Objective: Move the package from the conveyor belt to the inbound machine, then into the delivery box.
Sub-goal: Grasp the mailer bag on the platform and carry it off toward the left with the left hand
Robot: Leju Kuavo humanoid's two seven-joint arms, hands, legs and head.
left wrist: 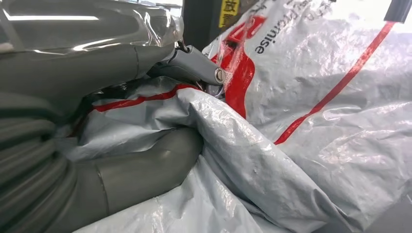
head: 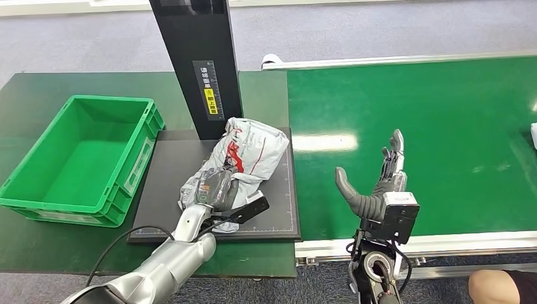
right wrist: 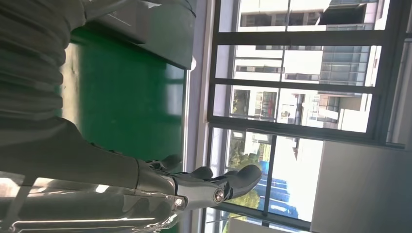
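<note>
- The package (head: 244,152), a grey plastic mailer with red print, shows the letters "promise"; the other print is creased and I cannot read it.
- It lies on the dark plate of the inbound machine (head: 278,215), against the black column, whose yellow label is too small to read.
- The left hand (head: 215,189) grips the package's near end; the fingers are partly hidden in folds.
- The green delivery box (head: 38,202), left of the machine, holds nothing.
- The right hand (head: 380,183) is spread wide over the conveyor belt (head: 443,126), right of the machine.

Dark green table (head: 38,95) on the left, grey carpet floor (head: 354,28) beyond it. Person's knee (head: 500,286) at lower right corner, just past the belt frame. Right wrist view: tall dark-framed windows (right wrist: 296,82) with sunlit buildings (right wrist: 335,63) outside, white wall panel (right wrist: 364,189) beside them.
</note>
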